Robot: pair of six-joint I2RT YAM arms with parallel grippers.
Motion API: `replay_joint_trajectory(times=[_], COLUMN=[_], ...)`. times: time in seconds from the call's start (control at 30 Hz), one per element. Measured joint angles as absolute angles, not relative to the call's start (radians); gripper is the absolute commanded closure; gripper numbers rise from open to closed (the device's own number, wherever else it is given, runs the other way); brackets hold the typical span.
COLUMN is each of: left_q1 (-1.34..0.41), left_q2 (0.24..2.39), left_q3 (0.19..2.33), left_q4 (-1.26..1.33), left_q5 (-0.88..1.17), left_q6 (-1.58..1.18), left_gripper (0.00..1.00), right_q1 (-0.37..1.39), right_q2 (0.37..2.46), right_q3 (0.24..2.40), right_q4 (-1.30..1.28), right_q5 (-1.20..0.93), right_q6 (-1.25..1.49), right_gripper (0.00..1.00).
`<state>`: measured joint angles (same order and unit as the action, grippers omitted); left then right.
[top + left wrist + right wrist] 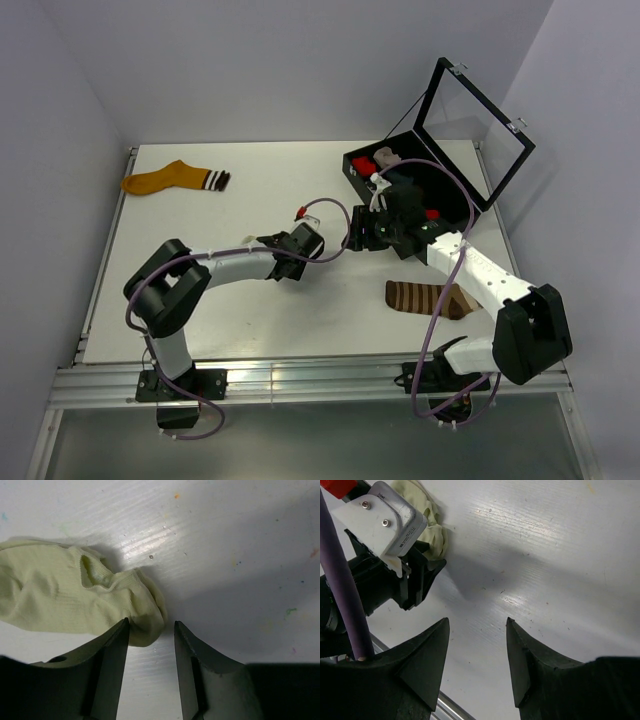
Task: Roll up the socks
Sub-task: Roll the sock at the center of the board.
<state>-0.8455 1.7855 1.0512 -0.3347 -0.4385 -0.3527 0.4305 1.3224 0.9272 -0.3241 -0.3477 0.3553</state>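
White tabletop [240, 555] carrying the cream ankle sock [60, 600] bunched, its end between half-parted left fingers [112, 650], seemingly unpinched, right fingers [427, 655] wide nearby; grasping stage, next needing closure, then rolling.

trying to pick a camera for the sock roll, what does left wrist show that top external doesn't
Only left wrist: the cream sock, bunched, its end at the mouth of the open left gripper, beside one finger. Top external doesn't clearly show that sock.
Only top external: the mustard sock, the brown sock, the open case and the right gripper.
Both: the white table and the left gripper.
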Motion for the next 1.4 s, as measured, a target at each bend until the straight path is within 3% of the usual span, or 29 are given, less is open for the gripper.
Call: replay_joint_trajectory(times=[0.2,0.4,0.67,1.17,1.4], left_q1=[-0.846,-0.847,-0.845,-0.627,-0.521], left_q2=[1.816,1.836,1.824,1.69,1.644], left_q3=[1.078,1.087,1.092,0.868,0.713], left_q4=[-0.339,-0.34,-0.338,-0.053,0.149], left_q5=[-0.47,-0.495,-0.441,0.187,0.389], left_q6=[-0.353,-0.354,-0.362,-0.63,-0.804], left_gripper=[0.65,0.99,1.0,1.0,1.0], right_q1=[0.43,0.429,0.43,0.516,0.57], right_q2=[1.328,1.33,1.33,1.351,1.454], right_q3=[0.927,0.926,0.923,0.869,0.868], right_q4=[-0.324,-0.324,-0.321,-0.196,-0.107], right_q5=[-0.334,-0.324,-0.318,-0.28,-0.274], right_q6=[0.35,0.346,0.348,0.428,0.483], right_gripper=[0.44,0.44,0.44,0.45,0.51])
